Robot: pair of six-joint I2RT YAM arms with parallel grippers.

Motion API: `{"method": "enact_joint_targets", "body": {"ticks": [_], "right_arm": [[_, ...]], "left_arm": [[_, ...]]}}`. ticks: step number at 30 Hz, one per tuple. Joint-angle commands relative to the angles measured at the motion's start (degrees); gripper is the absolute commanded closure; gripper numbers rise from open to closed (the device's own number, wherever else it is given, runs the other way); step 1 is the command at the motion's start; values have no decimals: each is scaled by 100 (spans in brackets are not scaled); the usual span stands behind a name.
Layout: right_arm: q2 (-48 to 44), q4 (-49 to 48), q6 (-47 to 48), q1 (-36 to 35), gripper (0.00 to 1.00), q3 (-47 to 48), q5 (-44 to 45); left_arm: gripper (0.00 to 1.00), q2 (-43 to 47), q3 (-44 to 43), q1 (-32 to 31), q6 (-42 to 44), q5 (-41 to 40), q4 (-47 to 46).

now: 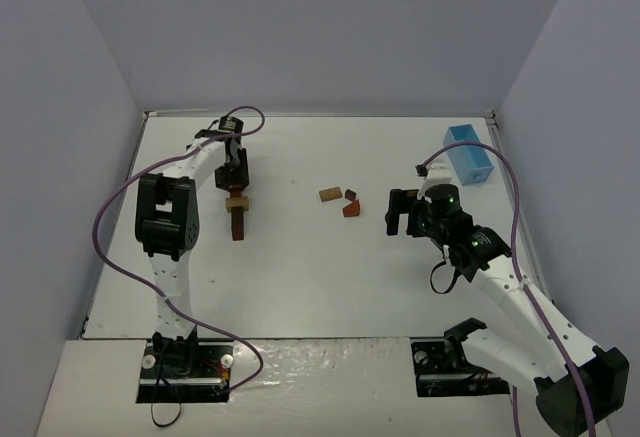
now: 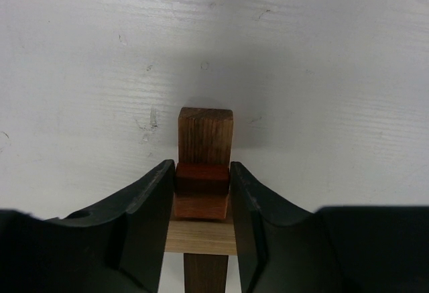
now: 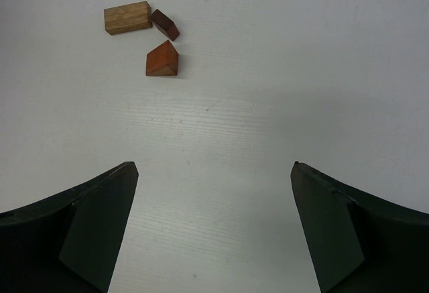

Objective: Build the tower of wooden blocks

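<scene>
The wood block tower stands on the white table at the left, with dark brown, tan and reddish-brown blocks stacked. My left gripper is above it, shut on the reddish-brown top block, which sits on another reddish block and a tan crosspiece. Three loose wood blocks lie mid-table: a tan cuboid, a dark brown piece and a reddish-brown wedge. My right gripper is open and empty, right of those blocks.
A light blue rectangular box stands at the back right near the table edge. Grey walls close in the table on three sides. Purple cables loop from both arms.
</scene>
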State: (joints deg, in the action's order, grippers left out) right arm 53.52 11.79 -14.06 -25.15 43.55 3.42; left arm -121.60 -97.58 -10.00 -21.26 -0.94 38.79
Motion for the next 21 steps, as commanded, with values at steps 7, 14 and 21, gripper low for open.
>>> {"method": "enact_joint_targets", "body": {"ticks": [7, 14, 21], "right_arm": [[-89, -300, -44, 10, 2, -4, -96], [27, -300, -6, 7, 2, 103, -148], [782, -311, -19, -1, 2, 458, -267]], "left_arm": [[54, 611, 17, 8, -1, -62, 24], [50, 934, -155, 16, -15, 5, 78], [49, 1873, -487, 16, 146, 133, 129]]}}
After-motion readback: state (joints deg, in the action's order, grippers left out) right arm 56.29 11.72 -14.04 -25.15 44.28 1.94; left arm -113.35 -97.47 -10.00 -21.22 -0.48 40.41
